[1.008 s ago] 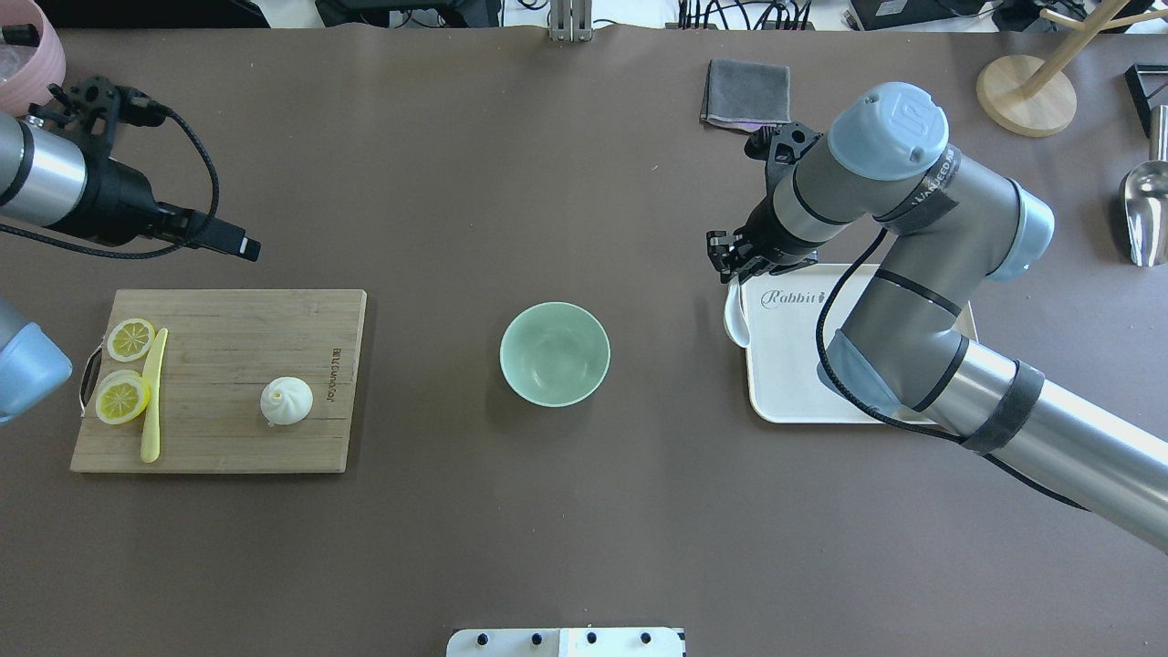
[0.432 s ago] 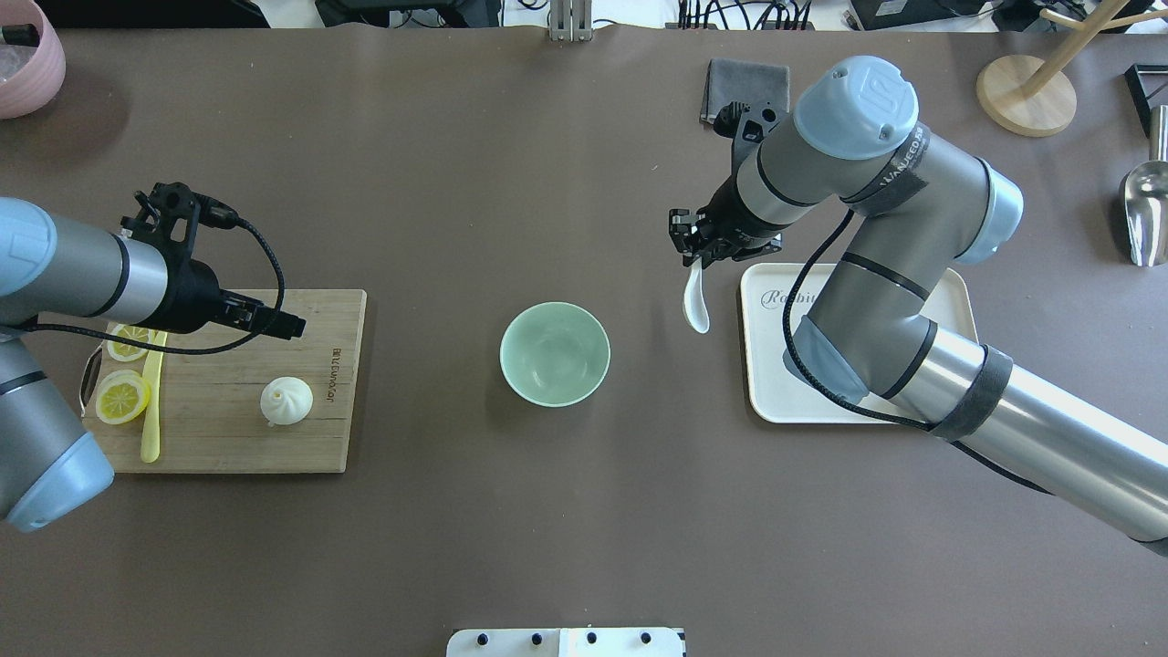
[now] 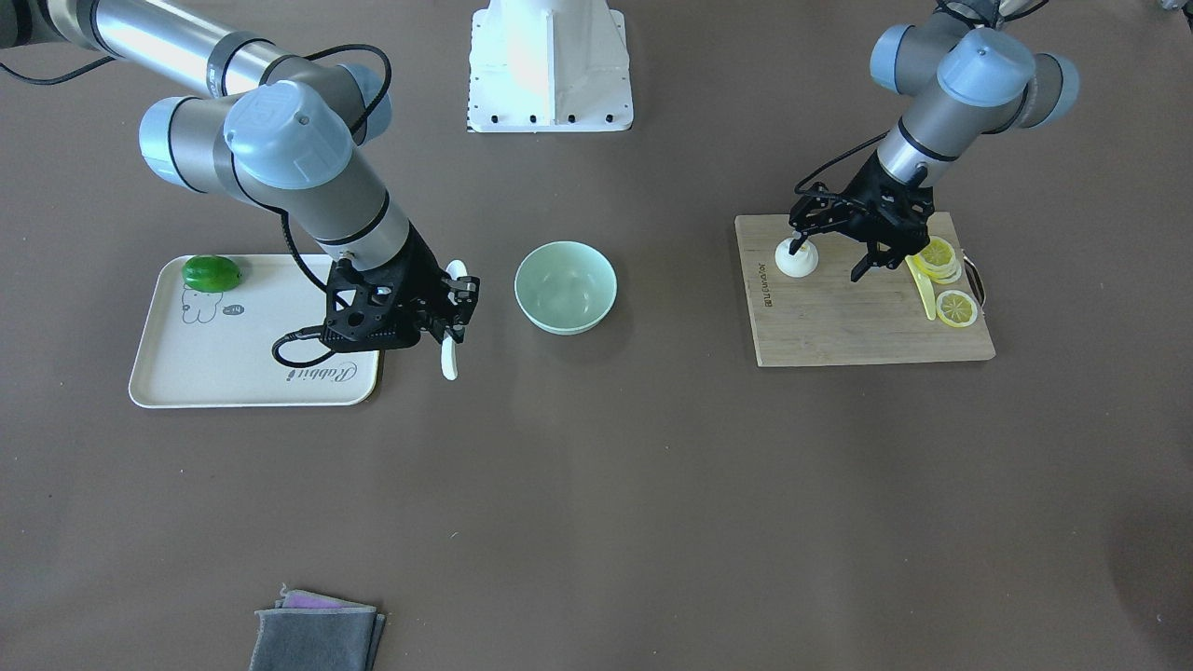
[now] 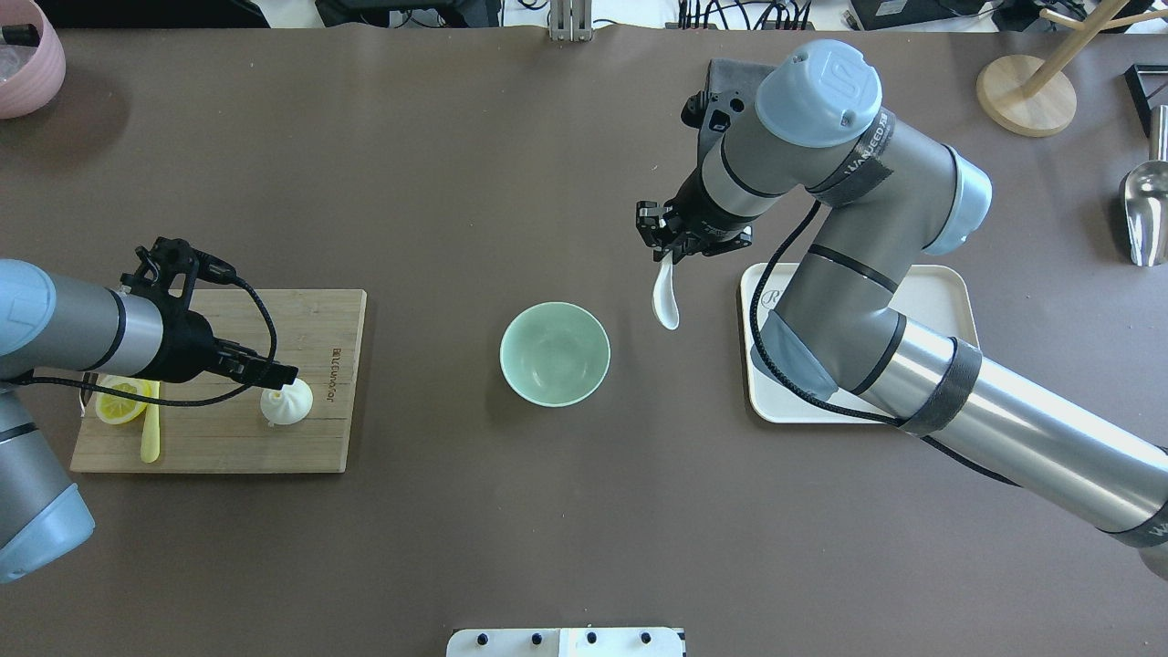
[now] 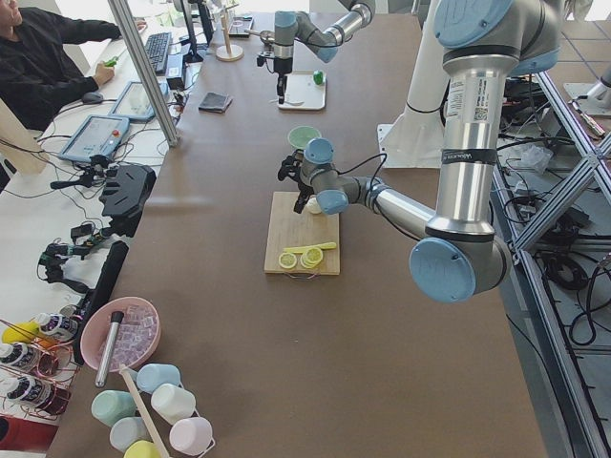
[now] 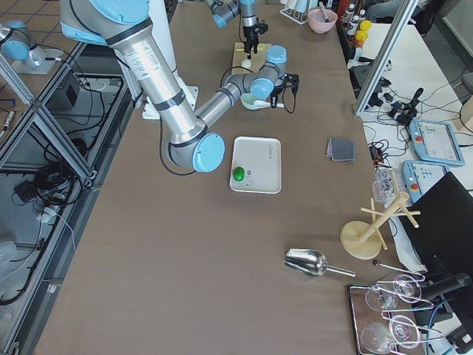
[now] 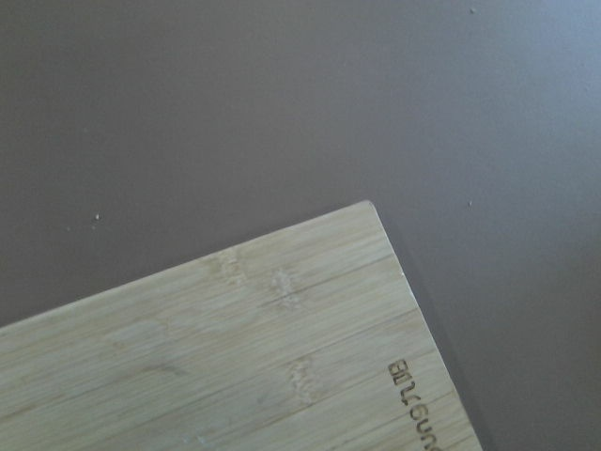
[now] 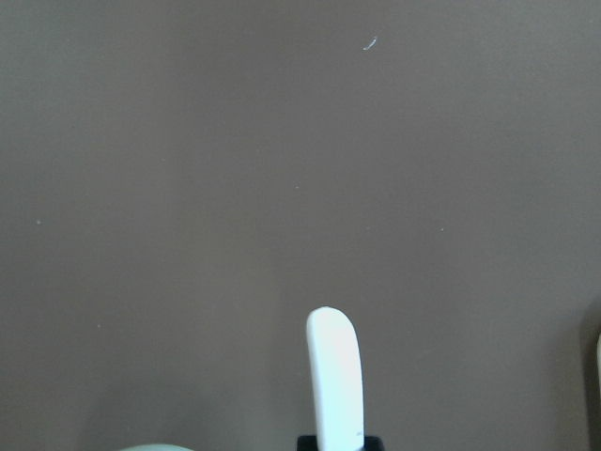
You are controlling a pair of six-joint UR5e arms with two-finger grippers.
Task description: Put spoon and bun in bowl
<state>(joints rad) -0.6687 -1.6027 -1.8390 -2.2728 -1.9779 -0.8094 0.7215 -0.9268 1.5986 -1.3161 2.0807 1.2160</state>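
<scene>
The mint-green bowl stands empty at the table's middle. My right gripper is shut on the white spoon, which hangs in the air between the tray and the bowl, to the bowl's right in the overhead view. The white pleated bun sits on the wooden cutting board. My left gripper is open just over the bun, one finger by the bun's top.
Lemon slices and a pale-yellow knife lie at the board's outer end. A cream tray holds a green fruit. A grey cloth, pink bowl, wooden stand and metal scoop line the far edge.
My right gripper lifted the spoon off the tray's edge and carried it left, nearer the bowl. My left arm swung in over the board and came down to the bun.
</scene>
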